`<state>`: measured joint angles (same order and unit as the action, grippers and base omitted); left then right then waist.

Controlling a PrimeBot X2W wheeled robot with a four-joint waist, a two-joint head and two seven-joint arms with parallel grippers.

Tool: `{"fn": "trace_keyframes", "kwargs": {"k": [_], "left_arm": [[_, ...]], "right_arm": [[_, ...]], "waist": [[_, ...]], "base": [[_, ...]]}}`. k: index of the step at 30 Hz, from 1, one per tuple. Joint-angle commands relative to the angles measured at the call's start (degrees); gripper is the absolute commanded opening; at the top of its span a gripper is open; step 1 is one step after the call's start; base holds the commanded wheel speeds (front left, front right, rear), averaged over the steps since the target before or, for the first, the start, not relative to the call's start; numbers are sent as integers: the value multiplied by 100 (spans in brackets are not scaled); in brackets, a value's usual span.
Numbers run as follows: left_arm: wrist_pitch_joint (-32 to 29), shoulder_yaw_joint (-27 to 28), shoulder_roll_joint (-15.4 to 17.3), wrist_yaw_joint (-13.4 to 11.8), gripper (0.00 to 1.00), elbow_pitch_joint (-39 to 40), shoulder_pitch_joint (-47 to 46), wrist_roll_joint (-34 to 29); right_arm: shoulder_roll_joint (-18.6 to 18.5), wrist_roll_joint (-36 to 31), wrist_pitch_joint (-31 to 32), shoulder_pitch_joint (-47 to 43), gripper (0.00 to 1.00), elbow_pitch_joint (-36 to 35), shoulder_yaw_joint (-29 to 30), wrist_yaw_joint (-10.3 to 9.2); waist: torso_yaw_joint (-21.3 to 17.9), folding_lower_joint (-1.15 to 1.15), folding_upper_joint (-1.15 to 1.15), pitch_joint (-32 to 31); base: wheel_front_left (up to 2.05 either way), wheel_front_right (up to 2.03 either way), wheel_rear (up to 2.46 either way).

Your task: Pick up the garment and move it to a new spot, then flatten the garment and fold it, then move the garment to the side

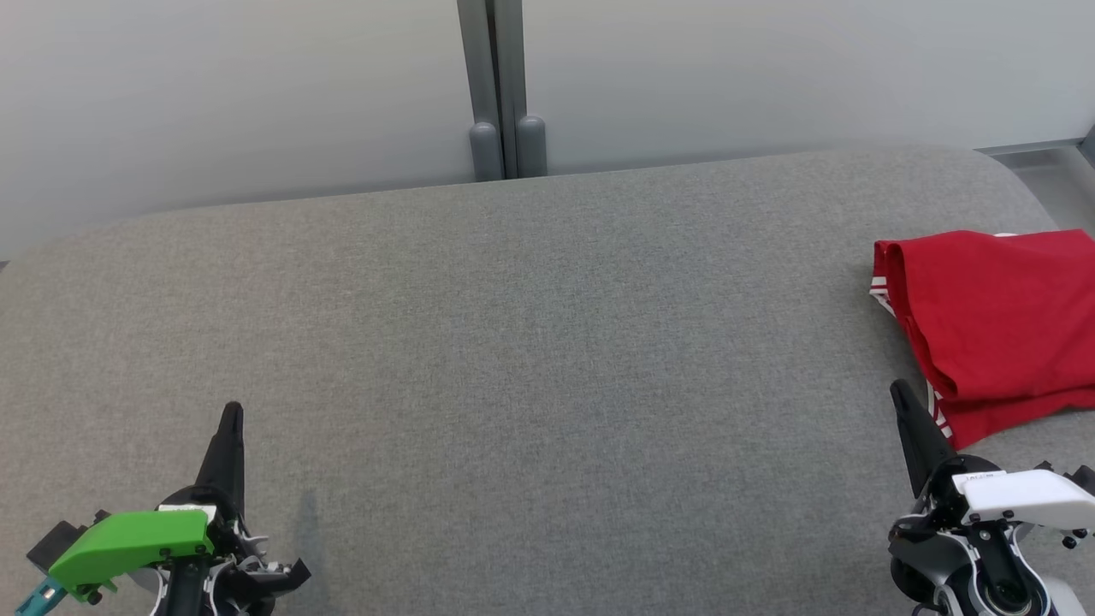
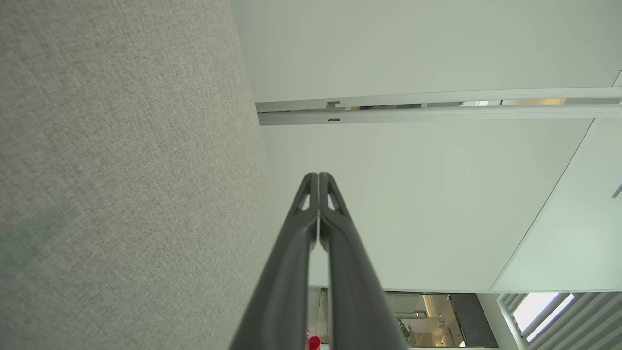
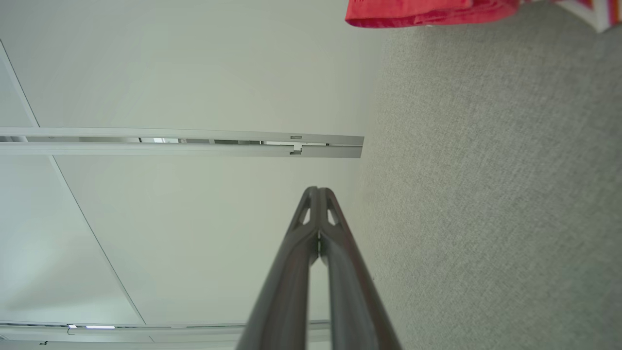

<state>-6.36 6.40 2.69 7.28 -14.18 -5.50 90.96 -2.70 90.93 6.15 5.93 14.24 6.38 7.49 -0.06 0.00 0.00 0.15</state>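
The garment is red with white-striped trim and lies folded at the far right of the grey surface, partly cut off by the head view's right edge. Its edge shows along the top of the right wrist view. My right gripper is shut and empty, its tip just left of the garment's near corner. At the lower left, my left gripper is shut with nothing in it, far from the garment. In the wrist views, both pairs of fingertips are pressed together.
Pale wall panels with a grey vertical post stand behind the grey surface. The surface's rounded back edge runs across the head view. A strip of floor shows at the far right.
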Motion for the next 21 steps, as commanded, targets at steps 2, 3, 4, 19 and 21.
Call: {"fn": "trace_keyframes", "kwargs": {"k": [2, 3, 4, 19, 21], "left_arm": [[-38, 34, 36, 39, 0, 19, -123, 154], [-49, 36, 36, 40, 0, 19, -123, 169], [-45, 33, 35, 40, 0, 17, -113, 149], [-45, 33, 35, 40, 0, 16, -110, 149], [-45, 33, 35, 40, 0, 16, -110, 149]], "right_arm": [[-32, 157, 61, 49, 0, -41, 29, 0], [-33, 181, 56, 49, 0, -44, 31, 0], [-33, 156, 55, 48, 0, -42, 30, 0], [-33, 157, 54, 48, 0, -40, 28, 0], [-32, 157, 54, 48, 0, -40, 28, 0]], "waist": [[5, 0, 0, 2], [6, 0, 0, 3], [6, 0, 0, 3], [6, 0, 0, 3], [6, 0, 0, 3]], "base": [[0, 0, 0], [0, 0, 0], [0, 0, 0], [0, 0, 0], [0, 0, 0]]}}
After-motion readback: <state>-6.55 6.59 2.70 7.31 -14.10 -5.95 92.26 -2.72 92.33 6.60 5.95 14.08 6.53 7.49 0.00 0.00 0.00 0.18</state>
